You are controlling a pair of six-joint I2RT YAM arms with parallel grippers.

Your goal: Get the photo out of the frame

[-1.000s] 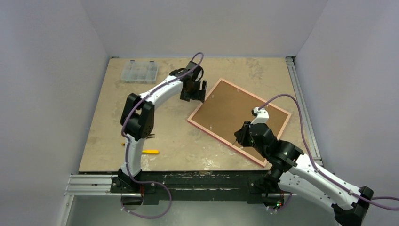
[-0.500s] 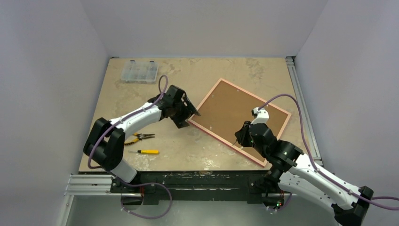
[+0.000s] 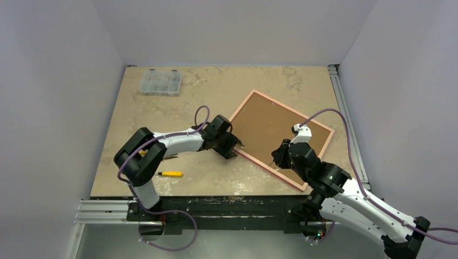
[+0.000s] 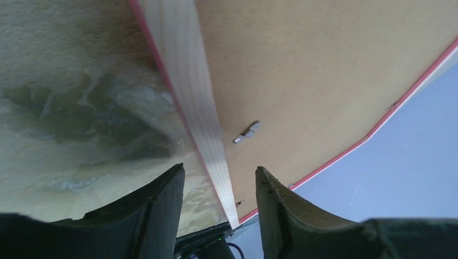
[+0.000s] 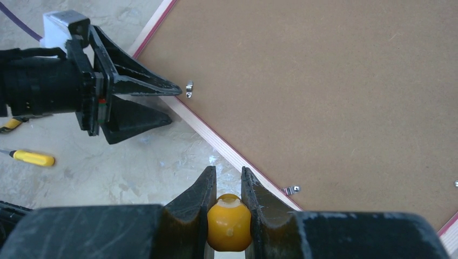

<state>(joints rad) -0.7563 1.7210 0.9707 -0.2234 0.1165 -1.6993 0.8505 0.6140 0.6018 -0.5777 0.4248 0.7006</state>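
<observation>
The pink frame (image 3: 294, 110) lies face down and askew on the table. The photo's plain brown board back (image 3: 275, 127) fills it; the print side is hidden. My left gripper (image 3: 237, 147) is open and low at the frame's near-left rail. In the left wrist view its fingers straddle the pale rail (image 4: 189, 81) beside the board (image 4: 324, 70) and a metal tab (image 4: 247, 131). My right gripper (image 5: 228, 170) is shut on a yellow tool handle (image 5: 229, 221) above the same rail (image 5: 216, 141). It sees the left gripper (image 5: 175, 103) next to a tab (image 5: 189, 88).
A yellow screwdriver (image 3: 172, 174) and pliers (image 3: 168, 156) lie on the table near the left arm. A clear plastic parts box (image 3: 159, 82) sits at the far left. Another metal tab (image 5: 291, 190) shows on the board near the rail. Walls enclose the table.
My left arm has swung from the frame's far corner down and toward me, lowering to the frame's near-left rail. The right arm has barely moved.
</observation>
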